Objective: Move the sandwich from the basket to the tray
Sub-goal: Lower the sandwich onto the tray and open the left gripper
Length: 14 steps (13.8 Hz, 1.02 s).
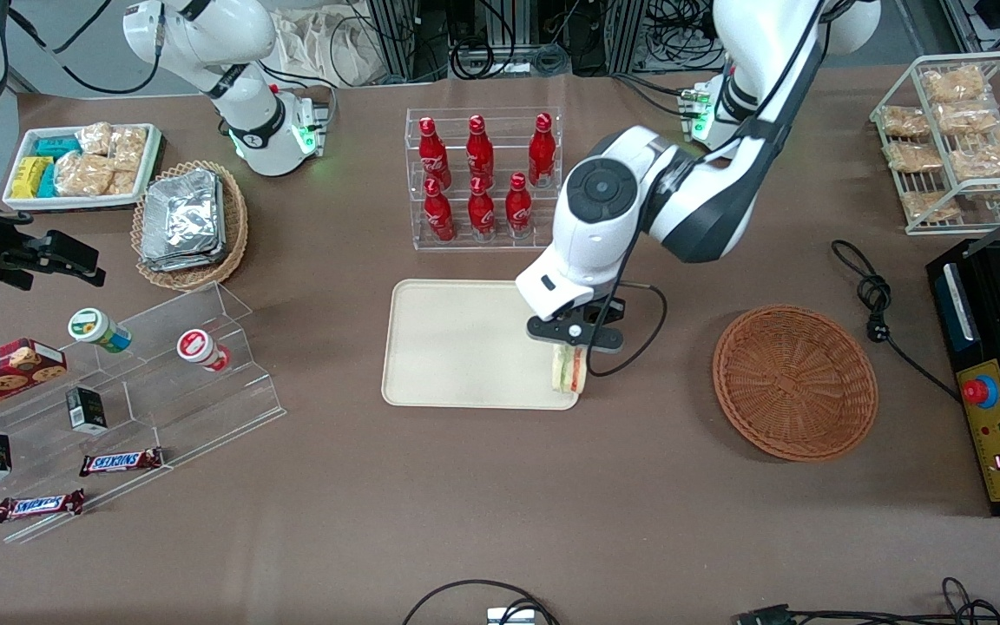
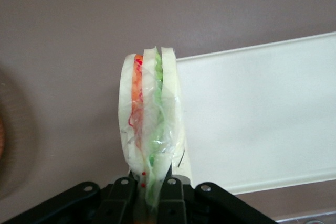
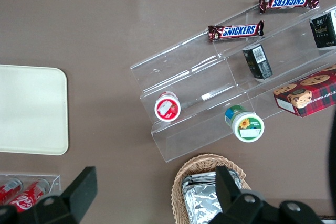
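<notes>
My left gripper point(image 1: 571, 349) hangs over the corner of the cream tray point(image 1: 457, 343) that lies nearest the basket, shut on the sandwich point(image 1: 569, 371). The sandwich is a plastic-wrapped wedge of pale bread with orange and green filling, held upright over the tray's rim. In the left wrist view the sandwich point(image 2: 150, 124) sticks out from between the black fingers point(image 2: 122, 195), with the tray point(image 2: 257, 119) beside it. The round reddish-brown wicker basket point(image 1: 795, 380) sits on the table toward the working arm's end and holds nothing.
A clear rack of red cola bottles point(image 1: 483, 178) stands farther from the front camera than the tray. A black cable point(image 1: 878, 304) and a black control box point(image 1: 990, 382) lie past the basket. Clear stepped shelves with snacks point(image 1: 118, 382) sit toward the parked arm's end.
</notes>
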Motion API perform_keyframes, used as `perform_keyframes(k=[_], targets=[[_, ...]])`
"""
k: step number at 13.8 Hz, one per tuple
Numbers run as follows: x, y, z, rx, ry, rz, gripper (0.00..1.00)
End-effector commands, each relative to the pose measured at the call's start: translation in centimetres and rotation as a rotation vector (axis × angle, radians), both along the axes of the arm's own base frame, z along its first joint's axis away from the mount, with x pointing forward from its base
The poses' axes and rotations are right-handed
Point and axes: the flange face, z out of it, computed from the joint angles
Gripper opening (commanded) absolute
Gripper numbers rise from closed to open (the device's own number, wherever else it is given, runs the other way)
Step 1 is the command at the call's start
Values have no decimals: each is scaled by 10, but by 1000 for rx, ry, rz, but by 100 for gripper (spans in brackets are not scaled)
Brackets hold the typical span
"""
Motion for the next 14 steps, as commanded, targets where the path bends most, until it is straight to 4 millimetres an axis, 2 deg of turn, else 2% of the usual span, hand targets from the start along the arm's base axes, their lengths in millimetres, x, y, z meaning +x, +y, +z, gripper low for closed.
perform_keyframes(k=[1,3,6,14], targets=[[-9,-15,-37,45,-38,16,0],[-12,-22,-69,69,-44,22,0],[-22,-37,-96,64,-40,14,0],[-36,-48,-138,82,-55,12,0]])
